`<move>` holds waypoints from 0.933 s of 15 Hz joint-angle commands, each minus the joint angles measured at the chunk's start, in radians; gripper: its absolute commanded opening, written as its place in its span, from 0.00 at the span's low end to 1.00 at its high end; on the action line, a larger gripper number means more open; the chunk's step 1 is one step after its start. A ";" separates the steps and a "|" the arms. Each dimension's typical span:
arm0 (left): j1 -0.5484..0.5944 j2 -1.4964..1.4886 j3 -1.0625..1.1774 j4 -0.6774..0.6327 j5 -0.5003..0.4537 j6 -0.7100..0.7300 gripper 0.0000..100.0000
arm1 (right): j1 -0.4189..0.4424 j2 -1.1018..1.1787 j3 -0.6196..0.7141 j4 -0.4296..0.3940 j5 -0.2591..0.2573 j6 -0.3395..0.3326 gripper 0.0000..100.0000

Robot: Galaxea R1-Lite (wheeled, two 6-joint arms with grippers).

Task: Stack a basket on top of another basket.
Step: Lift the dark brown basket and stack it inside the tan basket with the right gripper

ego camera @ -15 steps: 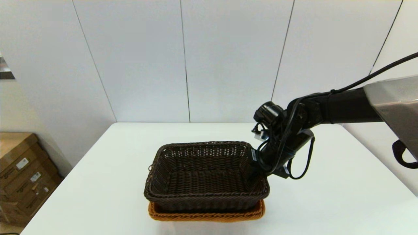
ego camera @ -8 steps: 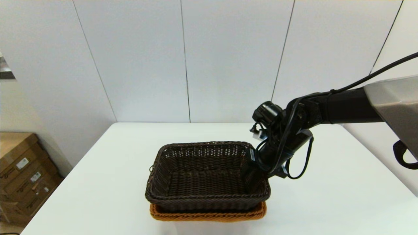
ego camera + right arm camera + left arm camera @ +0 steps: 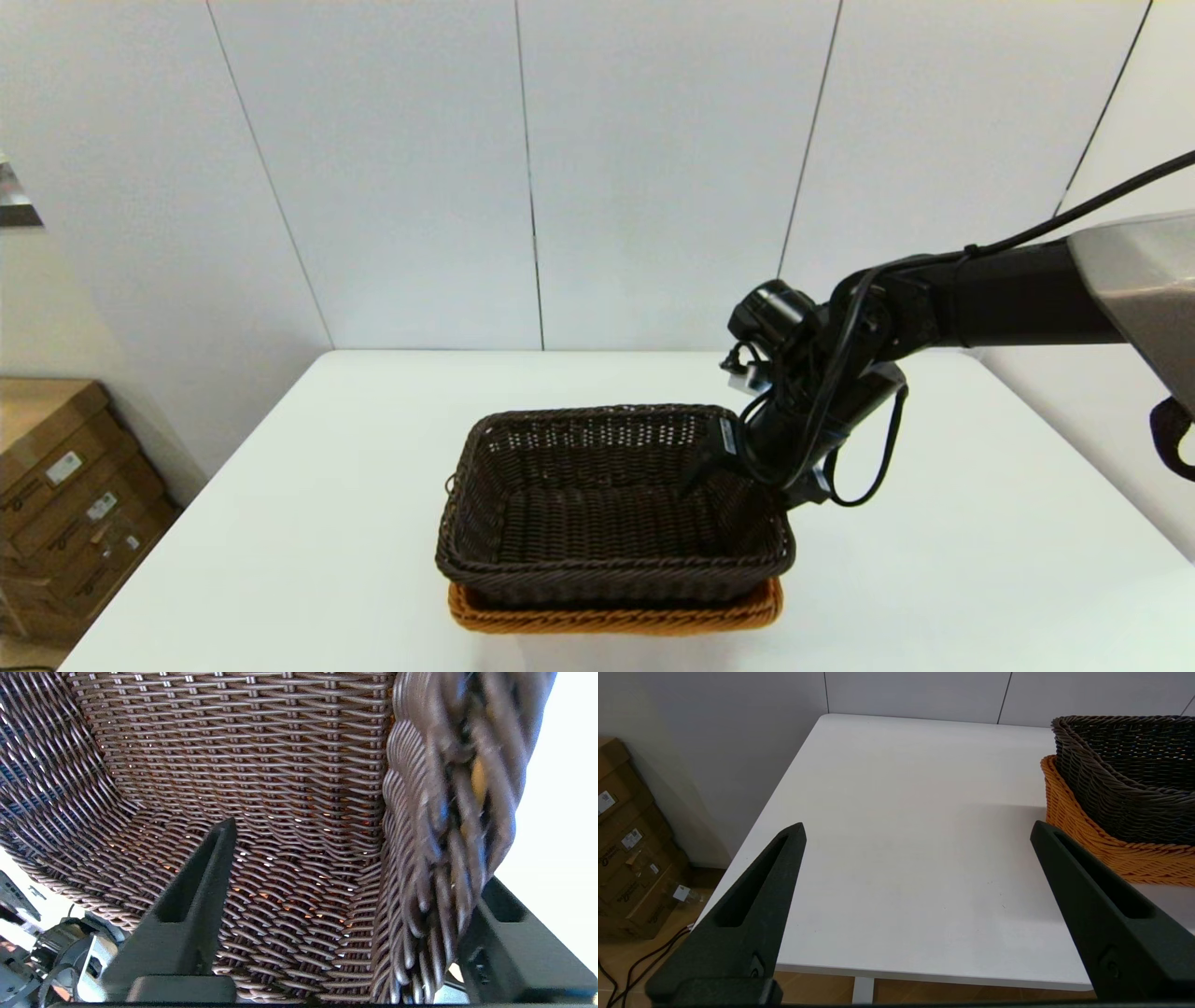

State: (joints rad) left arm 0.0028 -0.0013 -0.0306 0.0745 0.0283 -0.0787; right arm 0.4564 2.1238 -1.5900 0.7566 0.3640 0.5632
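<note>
1. Stacking looks basically done: the dark basket [image 3: 611,504] sits nested in the orange basket [image 3: 616,616] near the table [image 3: 934,560] front edge
2. Right gripper [image 3: 724,467] straddles its right wall, fingers spread; left gripper [image 3: 917,830] hangs parked and released
3. Count: two baskets, two grippers. Left: just back out
</note>
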 commanded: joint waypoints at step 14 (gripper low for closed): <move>0.000 0.000 0.000 0.001 0.001 -0.001 1.00 | 0.015 -0.093 -0.048 0.013 -0.002 -0.006 1.00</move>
State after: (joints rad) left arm 0.0028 -0.0013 -0.0306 0.0749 0.0283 -0.0791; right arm 0.4700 2.0398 -1.6332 0.7664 0.3594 0.5536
